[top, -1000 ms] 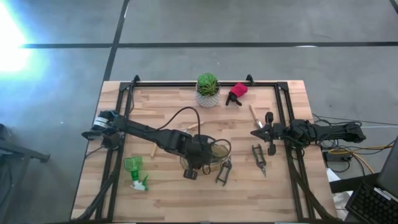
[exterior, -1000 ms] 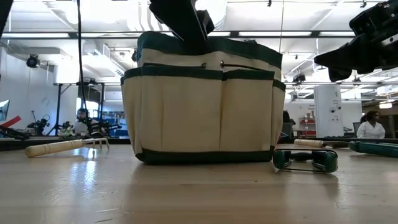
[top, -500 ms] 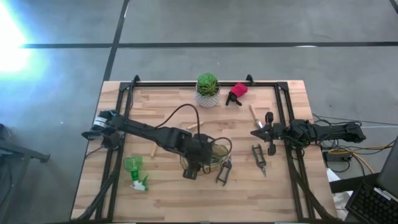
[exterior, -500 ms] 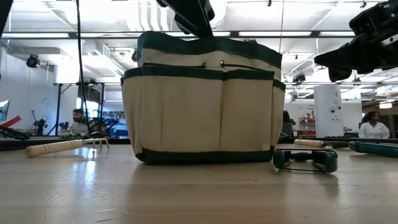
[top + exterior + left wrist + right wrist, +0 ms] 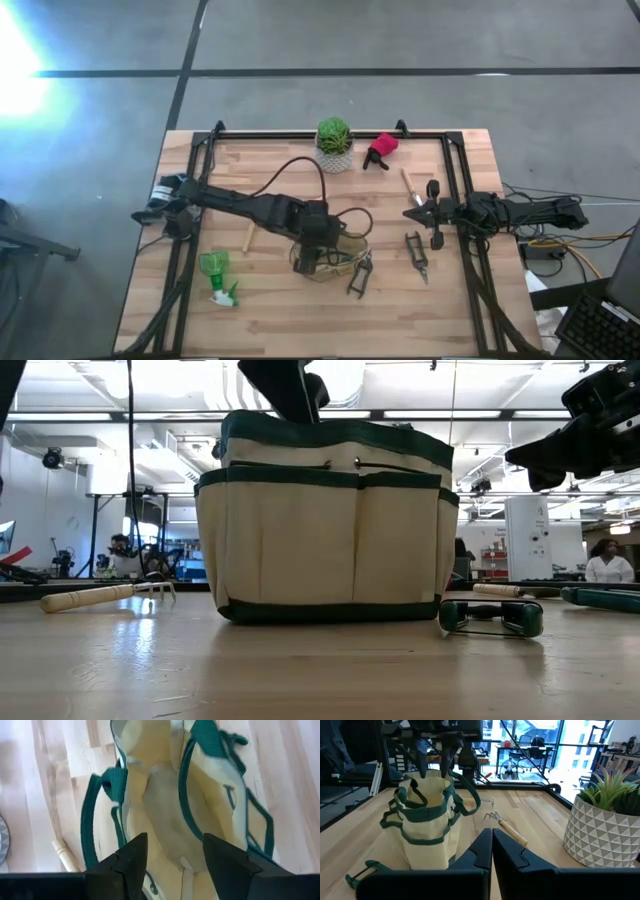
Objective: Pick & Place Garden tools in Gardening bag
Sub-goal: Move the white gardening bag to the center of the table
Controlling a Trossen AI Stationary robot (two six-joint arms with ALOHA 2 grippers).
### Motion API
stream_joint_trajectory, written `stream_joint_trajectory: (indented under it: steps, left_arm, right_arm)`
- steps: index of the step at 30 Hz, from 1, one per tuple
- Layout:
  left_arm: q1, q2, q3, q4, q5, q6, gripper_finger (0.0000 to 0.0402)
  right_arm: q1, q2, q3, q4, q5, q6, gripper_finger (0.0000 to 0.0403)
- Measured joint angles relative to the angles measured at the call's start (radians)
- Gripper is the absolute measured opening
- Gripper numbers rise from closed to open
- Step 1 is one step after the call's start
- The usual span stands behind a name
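left tool point(image 5: 172, 852) open and empty, jaws widened in the last second | bag point(image 5: 335, 252) directly beneath, mouth open | no garden tool visible inside | right tool point(image 5: 491, 840) closed, parked well right of bag

Counted: one gardening bag point(image 5: 335, 252); beside it two pruners point(image 5: 360, 275) point(image 5: 417, 256), at least two wooden-handled tools point(image 5: 248, 238) point(image 5: 408, 185), one green spray bottle point(image 5: 215, 274), one red-and-black sprayer piece point(image 5: 382, 148), and one potted plant point(image 5: 334, 145).
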State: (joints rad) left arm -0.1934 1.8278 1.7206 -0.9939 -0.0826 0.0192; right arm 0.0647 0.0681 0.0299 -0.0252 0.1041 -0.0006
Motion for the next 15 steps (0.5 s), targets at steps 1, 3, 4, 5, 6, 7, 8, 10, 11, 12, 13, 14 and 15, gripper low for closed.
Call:
stream_joint_trajectory:
  steps: [1,3,4,5,6,7,8,10,11,12,13,14,15]
  left_arm:
    - [0.002,0.0,0.0,-0.004,0.004,-0.002,0.0193]
    - [0.005,0.0,0.001,-0.005,0.012,-0.011,0.0193]
    - [0.005,-0.001,0.003,-0.011,0.017,-0.016,0.0193]
    - [0.006,-0.001,0.003,-0.013,0.022,-0.025,0.0193]
    - [0.006,-0.001,0.007,-0.014,0.033,-0.038,0.0193]
    - [0.007,-0.001,0.011,-0.012,0.05,-0.046,0.0193]
    - [0.006,-0.001,0.014,-0.011,0.066,-0.053,0.0193]
    - [0.006,-0.002,0.018,-0.008,0.078,-0.064,0.0193]
    - [0.006,-0.002,0.018,-0.008,0.078,-0.066,0.0193]
    - [0.006,-0.002,0.013,-0.001,0.079,-0.067,0.0193]
    - [0.008,-0.002,0.01,0.002,0.079,-0.067,0.0193]
    - [0.009,-0.002,0.007,0.001,0.079,-0.068,0.0193]
    - [0.01,-0.002,0.003,0.001,0.079,-0.069,0.0193]
  right_arm:
    - [0.0,0.0,0.0,0.0,0.0,0.0,0.0008]
    - [0.0,0.0,0.0,0.0,0.0,0.0,0.0008]
    - [0.0,0.0,0.0,0.0,0.0,0.0,0.0008]
    - [0.0,0.0,0.0,0.0,0.0,0.0,0.0008]
    - [0.0,0.0,0.0,0.0,0.0,0.0,0.0008]
    - [0.0,0.0,0.0,0.0,0.0,0.0,0.0008]
    - [0.0,0.0,0.0,0.0,0.0,0.0,0.0008]
    - [0.0,0.0,0.0,0.0,0.0,0.0,0.0008]
    - [0.0,0.0,0.0,0.0,0.0,0.0,0.0008]
    - [0.0,0.0,0.0,0.0,0.0,0.0,0.0008]
    - [0.0,0.0,0.0,0.0,0.0,0.0,0.0008]
    - [0.0,0.0,0.0,0.0,0.0,0.0,0.0008]
    - [0.0,0.0,0.0,0.0,0.0,0.0,0.0008]
